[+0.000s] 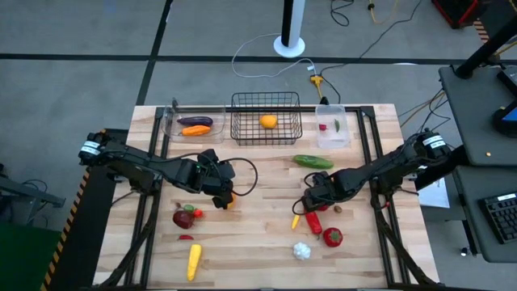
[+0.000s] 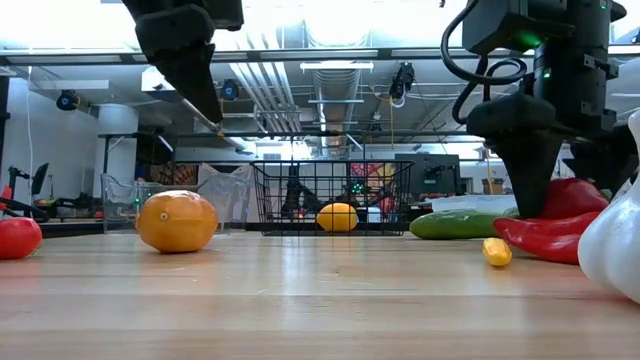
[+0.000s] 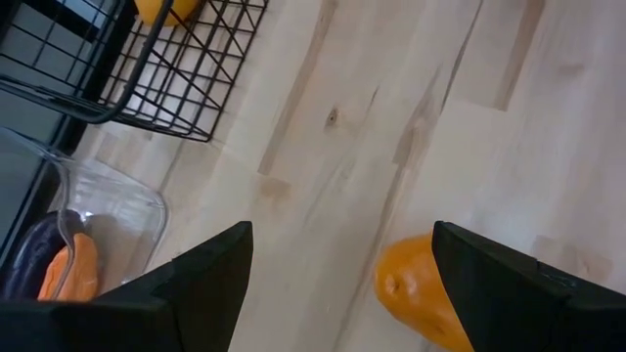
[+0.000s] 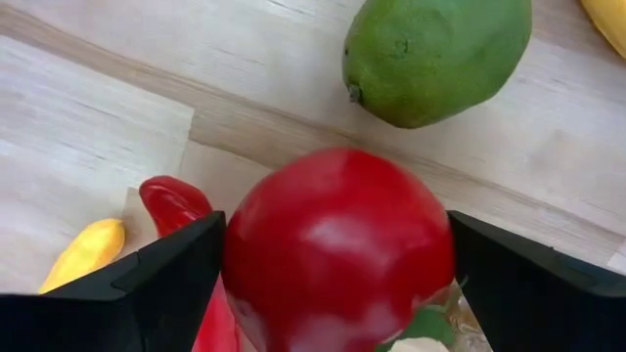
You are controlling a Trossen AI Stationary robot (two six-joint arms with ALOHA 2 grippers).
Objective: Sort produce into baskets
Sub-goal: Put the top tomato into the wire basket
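On the table (image 1: 258, 242), both grippers hang spread, right gripper (image 4: 337, 284) seemingly straddling a tomato (image 4: 337, 254).

A grey floor (image 1: 97, 32), crossed by dark seam lines, is seen around the light wooden table (image 1: 258, 242). Beyond the table's far edge a white post on a round base (image 1: 291, 40) is set, with loose cables (image 1: 355, 32) trailed across the floor beside it. At the right a dark desk (image 1: 485, 105) with a keyboard (image 1: 501, 217) is placed. From table height, a workshop hall is shown, with ceiling ducts (image 2: 335, 85) and bright overhead lighting.
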